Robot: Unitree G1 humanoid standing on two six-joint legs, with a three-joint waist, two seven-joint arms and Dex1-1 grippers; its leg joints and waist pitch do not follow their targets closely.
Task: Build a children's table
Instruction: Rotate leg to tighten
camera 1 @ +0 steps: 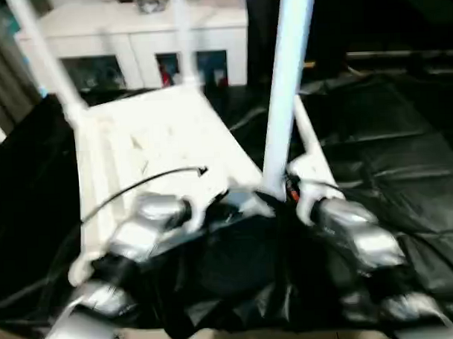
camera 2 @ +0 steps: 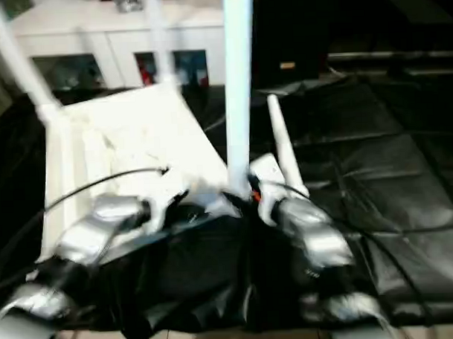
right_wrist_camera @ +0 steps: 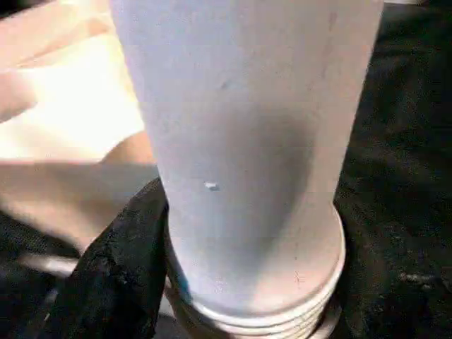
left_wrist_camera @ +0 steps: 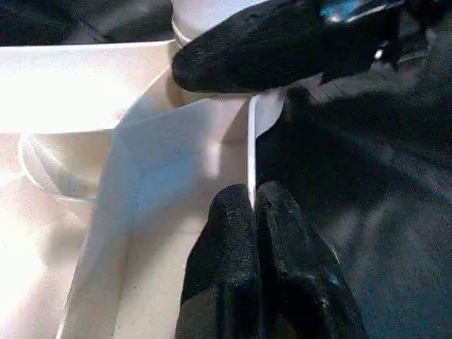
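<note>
The white tabletop (camera 1: 158,142) lies upside down on a black sheet. Two legs stand in its far sockets, one at the far left (camera 1: 48,64) and one at the far right (camera 1: 183,44). A third leg (camera 1: 287,85) stands upright at the near right corner, and my right gripper (camera 1: 287,190) is shut on its flared base; a finger (right_wrist_camera: 116,275) on each side holds that base in the right wrist view. My left gripper (left_wrist_camera: 253,201) is shut on the tabletop's thin rim (left_wrist_camera: 251,141) just beside that socket. The fourth leg (camera 2: 283,149) lies on the sheet to the right of the tabletop.
A white cabinet with glass fronts (camera 1: 140,38) stands behind the tabletop. The wrinkled black sheet (camera 1: 389,149) spreads to the right and toward me. A black cable (camera 1: 138,187) arcs over the tabletop to my left wrist.
</note>
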